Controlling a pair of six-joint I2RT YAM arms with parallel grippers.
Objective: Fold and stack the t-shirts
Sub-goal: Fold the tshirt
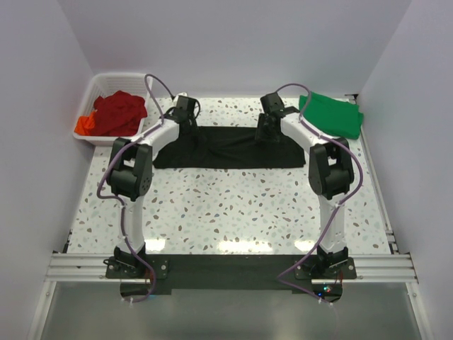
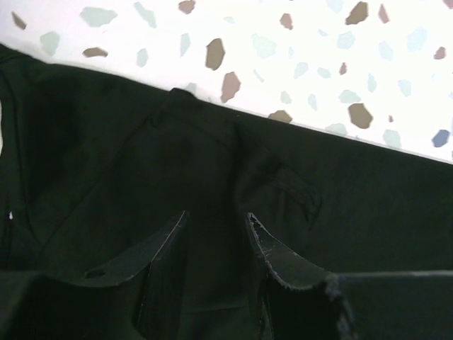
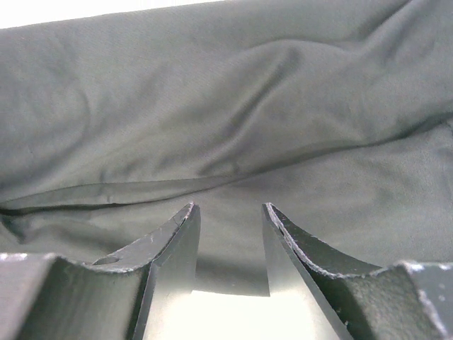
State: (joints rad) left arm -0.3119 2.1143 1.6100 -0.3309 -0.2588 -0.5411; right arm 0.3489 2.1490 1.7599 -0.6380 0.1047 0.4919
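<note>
White slatted basket [image 1: 93, 88], far left corner of the desk [image 1: 226, 205]: holds a dark red t-shirt [image 1: 120, 112], heaped and rising above the rim, and an orange t-shirt [image 1: 85, 125] showing at the near left corner beneath it.

Speckled terrazzo-pattern desk: carries all loose items.

Black t-shirt [image 1: 226, 147]: lies on the desk as a long band across the far middle, between the two arms, partly folded, creased along its length. Far edge runs straight against bare desk in the left wrist view; soft ridges show in the right wrist view.

Green t-shirt [image 1: 331, 115]: folded flat, far right corner of the desk, well apart from the basket, just beside the right arm's forearm.

Left gripper [image 2: 216, 244]: over the left part of the black t-shirt, near its far edge. Fingers [image 2: 166, 248] parted, a strip of black cloth visible between them, nothing clamped.

Right gripper [image 3: 230, 241]: over the right part of the black t-shirt, close above the cloth. Fingers [image 3: 173, 244] parted, released, with cloth and a pale patch showing in the gap; whether the tips touch the fabric cannot be told.
</note>
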